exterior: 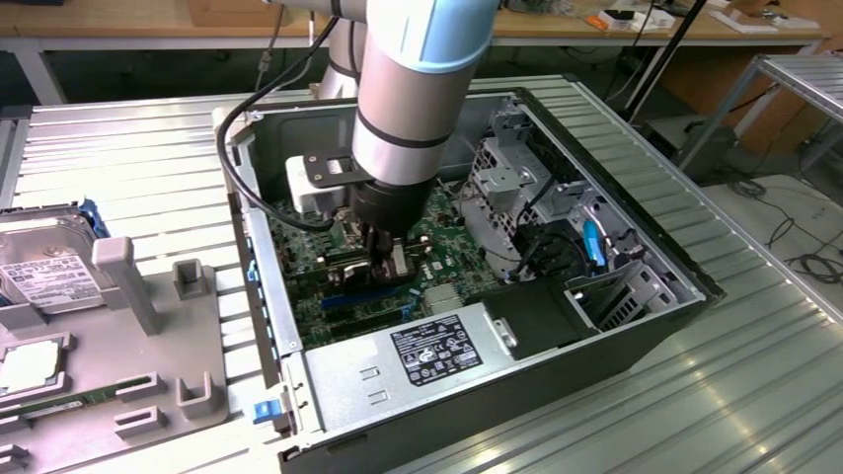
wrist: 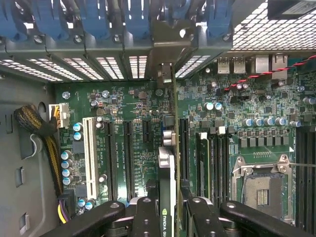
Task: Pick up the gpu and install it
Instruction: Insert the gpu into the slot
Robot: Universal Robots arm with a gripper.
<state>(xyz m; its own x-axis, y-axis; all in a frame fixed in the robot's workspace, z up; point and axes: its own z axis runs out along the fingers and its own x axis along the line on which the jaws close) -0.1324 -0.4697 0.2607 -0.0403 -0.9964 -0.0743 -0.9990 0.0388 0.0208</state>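
Black fingers (wrist: 145, 217) sit closest to the wrist camera, one on each face of the gpu (wrist: 167, 173), and they are clamped on it. The gpu is seen edge-on, as a thin upright strip with a small green logo just between the fingers. It stands on edge over the green motherboard (wrist: 123, 123), parallel to the long black expansion slots and to the white slot (wrist: 90, 158) further off to one side. Its far end points at the rear wall of the case, where a silver bracket (wrist: 168, 44) meets the row of perforated slot covers below the blue latches (wrist: 94, 19). Whether the card's lower edge is seated in a slot cannot be told. A bare processor socket (wrist: 261, 190) lies on the other side of the card from the white slot, and a braided cable bundle (wrist: 34, 123) runs along the grey case wall.

From the exterior view, the robot arm (exterior: 415, 89) reaches straight down into the open computer case (exterior: 658, 257), which lies on its side on a ribbed metal table (exterior: 132, 148). The fingers (exterior: 395, 262) are low inside, just above the motherboard (exterior: 455, 232). A silver power supply (exterior: 421, 360) with a label fills the near corner of the case. On the exterior view's left, a grey parts holder (exterior: 172, 326) stands beside the case, with a hard drive (exterior: 39, 272) on it.
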